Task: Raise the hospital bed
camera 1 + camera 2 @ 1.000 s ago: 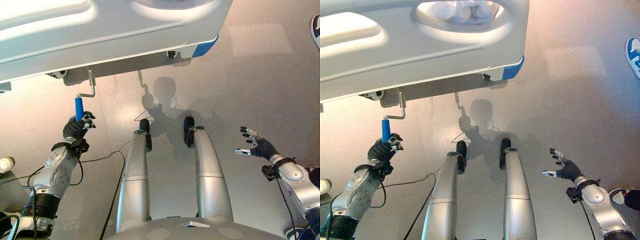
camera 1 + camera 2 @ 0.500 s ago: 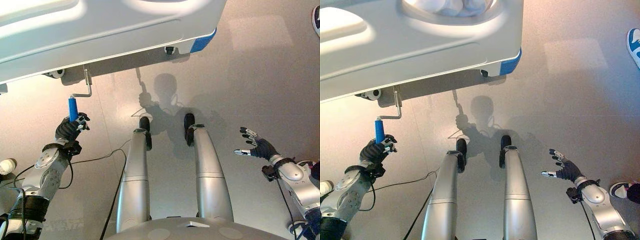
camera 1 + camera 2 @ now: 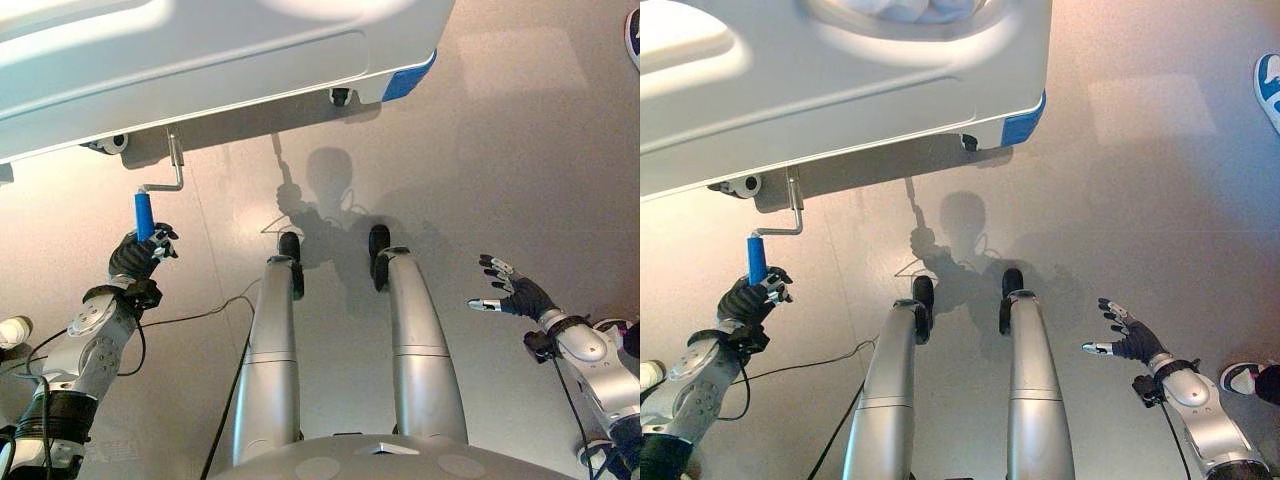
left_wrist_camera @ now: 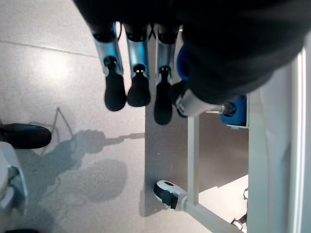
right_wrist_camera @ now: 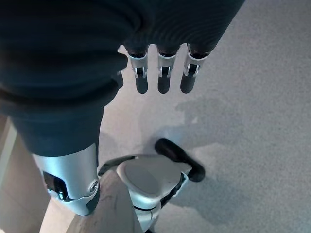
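I've got the big pale grey-white plastic end of the hospital bed (image 3: 200, 60) running across from 9 to 1 o'clock, a blue corner bumper (image 3: 410, 77) at its right end. Under its edge at about 10 o'clock hangs a bent silver metal crank with a blue cylindrical grip (image 3: 144, 216), grip upright, pointing down at me. A small grey caster wheel (image 3: 112, 144) sits just left of the crank's shaft.

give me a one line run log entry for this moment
task: raise bed | left hand: shut on blue crank handle under hospital bed | right hand: open, idle over floor
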